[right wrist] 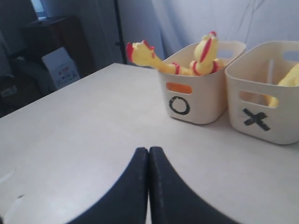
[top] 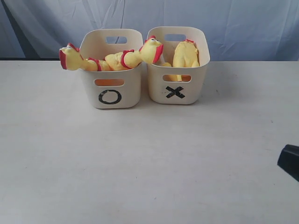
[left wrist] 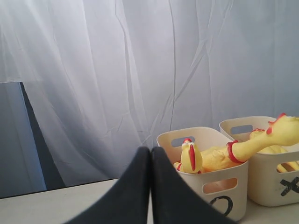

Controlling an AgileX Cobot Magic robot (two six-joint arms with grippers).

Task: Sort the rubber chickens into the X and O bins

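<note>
Left gripper [left wrist: 150, 153], right gripper [right wrist: 148, 152] look closed; O bin [top: 131, 91] stands beside X bin [top: 157, 89].

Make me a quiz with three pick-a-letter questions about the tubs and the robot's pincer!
1. Where is the O tub in the exterior view?
A) left of the X tub
B) behind it
C) stacked on it
2. What colour is the X mark?
A) red
B) black
C) green
3. How is the left pincer?
A) wide open
B) holding something
C) shut, empty
Answers:
1 A, the tubs stand side by side, O on the left.
2 B, the cross is plainly black.
3 C, its fingers touch with nothing between them.
</note>
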